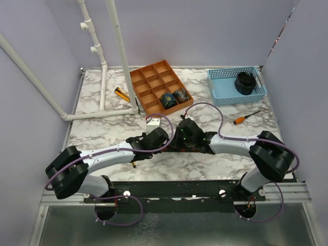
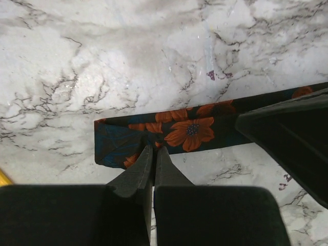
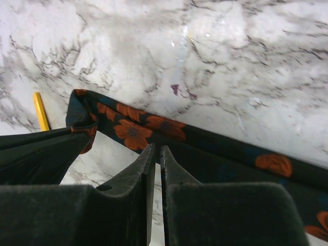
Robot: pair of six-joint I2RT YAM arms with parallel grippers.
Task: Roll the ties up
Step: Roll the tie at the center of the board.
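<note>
A dark tie (image 2: pixel 189 132) with orange flowers lies flat on the marble table, its squared end at the left of the left wrist view. My left gripper (image 2: pixel 154 149) is shut, its tips pinching the tie's near edge close to that end. My right gripper (image 3: pixel 156 148) is shut on the near edge of the same tie (image 3: pixel 154 125) further along the strip. In the top view both grippers, the left (image 1: pixel 163 138) and the right (image 1: pixel 185 136), meet at mid-table and hide most of the tie. Two rolled ties (image 1: pixel 173 97) sit in the orange tray (image 1: pixel 148 84).
A blue basket (image 1: pixel 221 87) at the back right holds a dark coil (image 1: pixel 245 82). An orange screwdriver (image 1: pixel 241 119) lies right of centre. A yellow tool (image 1: pixel 122 94) and white pipes (image 1: pixel 102 77) stand at the back left. A small white object (image 1: pixel 152 122) lies behind the left gripper.
</note>
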